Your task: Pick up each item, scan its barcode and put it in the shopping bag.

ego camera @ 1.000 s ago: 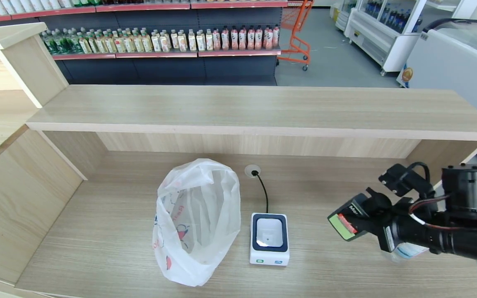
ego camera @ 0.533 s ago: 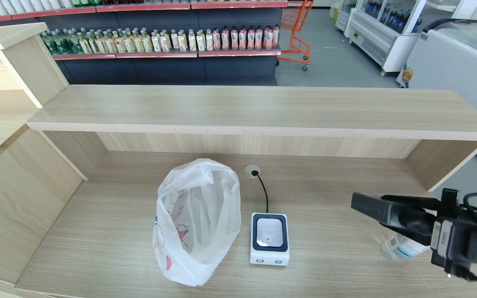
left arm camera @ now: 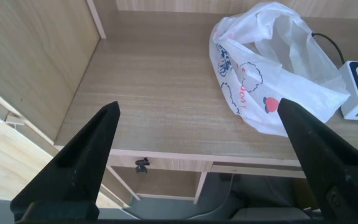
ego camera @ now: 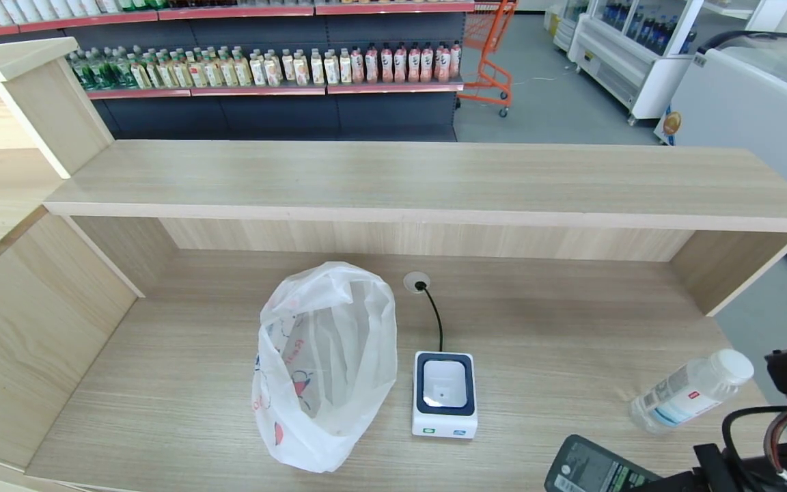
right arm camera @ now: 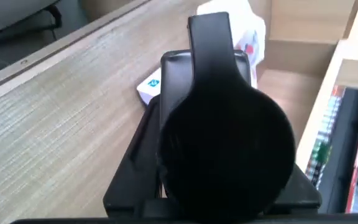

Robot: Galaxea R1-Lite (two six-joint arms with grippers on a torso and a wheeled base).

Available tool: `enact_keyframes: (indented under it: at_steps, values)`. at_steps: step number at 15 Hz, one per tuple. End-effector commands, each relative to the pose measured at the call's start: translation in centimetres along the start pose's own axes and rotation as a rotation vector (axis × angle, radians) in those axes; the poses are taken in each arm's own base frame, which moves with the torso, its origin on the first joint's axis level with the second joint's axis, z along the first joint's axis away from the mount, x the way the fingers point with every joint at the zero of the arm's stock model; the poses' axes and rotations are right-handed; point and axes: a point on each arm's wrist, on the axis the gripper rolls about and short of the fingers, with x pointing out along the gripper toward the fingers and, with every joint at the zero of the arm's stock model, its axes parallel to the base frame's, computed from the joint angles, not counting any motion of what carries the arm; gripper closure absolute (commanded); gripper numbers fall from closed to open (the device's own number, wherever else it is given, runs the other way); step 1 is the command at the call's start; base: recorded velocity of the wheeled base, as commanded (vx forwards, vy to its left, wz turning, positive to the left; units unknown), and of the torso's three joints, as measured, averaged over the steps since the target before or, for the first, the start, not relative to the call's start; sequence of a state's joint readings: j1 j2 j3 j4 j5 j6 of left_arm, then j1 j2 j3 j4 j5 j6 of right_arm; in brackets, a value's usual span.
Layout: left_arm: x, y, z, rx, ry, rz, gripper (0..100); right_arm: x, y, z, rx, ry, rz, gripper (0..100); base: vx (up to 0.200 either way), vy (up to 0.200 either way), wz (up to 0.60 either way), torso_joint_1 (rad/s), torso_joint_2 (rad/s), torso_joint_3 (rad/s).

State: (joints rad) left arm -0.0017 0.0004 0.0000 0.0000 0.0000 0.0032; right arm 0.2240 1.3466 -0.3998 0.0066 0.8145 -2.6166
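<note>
A white plastic shopping bag stands open on the wooden counter, with a white barcode scanner just to its right. A clear water bottle stands upright near the counter's right end. My right gripper is low at the counter's near right corner, shut on a dark flat pack with a printed label. The same dark pack blocks most of the right wrist view. My left gripper hangs open and holding nothing, above the counter's front edge, short of the bag.
A raised wooden ledge runs along the back of the counter and a side wall closes its left end. The scanner's black cable runs back to a hole in the counter. Store shelves and freezers stand beyond.
My right arm has swung back toward the counter's near right corner with the dark pack in it. The water bottle it was covering is now in full view.
</note>
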Motion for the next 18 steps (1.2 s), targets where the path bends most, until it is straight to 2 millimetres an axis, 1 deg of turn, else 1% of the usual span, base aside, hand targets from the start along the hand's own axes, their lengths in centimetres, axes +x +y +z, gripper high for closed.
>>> enact_keyframes:
  at_steps: [1, 2, 3, 4, 7, 11, 18]
  values:
    - [0.0, 0.0, 0.0, 0.000, 0.000, 0.000, 0, 0.9, -0.4, 0.1, -0.083, -0.066, -0.016, 100, 0.000, 0.000, 0.00, 0.000, 0.00, 0.000]
    - [0.0, 0.0, 0.0, 0.000, 0.001, 0.000, 0, 1.7, -1.5, -0.1, -0.192, -0.081, -0.056, 100, 0.000, 0.000, 0.00, 0.000, 0.00, 0.000]
    - [0.0, 0.0, 0.0, 0.000, 0.000, 0.000, 0, 2.8, -2.4, -0.5, -0.304, -0.107, -0.138, 100, 0.000, 0.000, 0.00, 0.000, 0.00, 0.000]
    - [0.0, 0.0, 0.0, 0.000, 0.000, 0.000, 0, 3.1, -2.5, -0.7, -0.361, -0.132, -0.194, 100, 0.000, 0.000, 0.00, 0.000, 0.00, 0.000]
    - [0.0, 0.0, 0.0, 0.000, 0.001, 0.000, 0, 2.9, -2.8, -0.4, -0.449, -0.169, -0.292, 100, 0.000, 0.000, 0.00, 0.000, 0.00, 0.000]
    - [0.0, 0.0, 0.0, 0.000, 0.000, 0.000, 0, 2.5, -2.5, 0.3, -0.446, -0.170, -0.291, 100, 0.000, 0.000, 0.00, 0.000, 0.00, 0.000]
    - [0.0, 0.0, 0.0, 0.000, 0.001, 0.000, 0, 2.7, -2.3, 0.0, -0.432, -0.170, -0.285, 100, 0.000, 0.000, 0.00, 0.000, 0.00, 0.000]
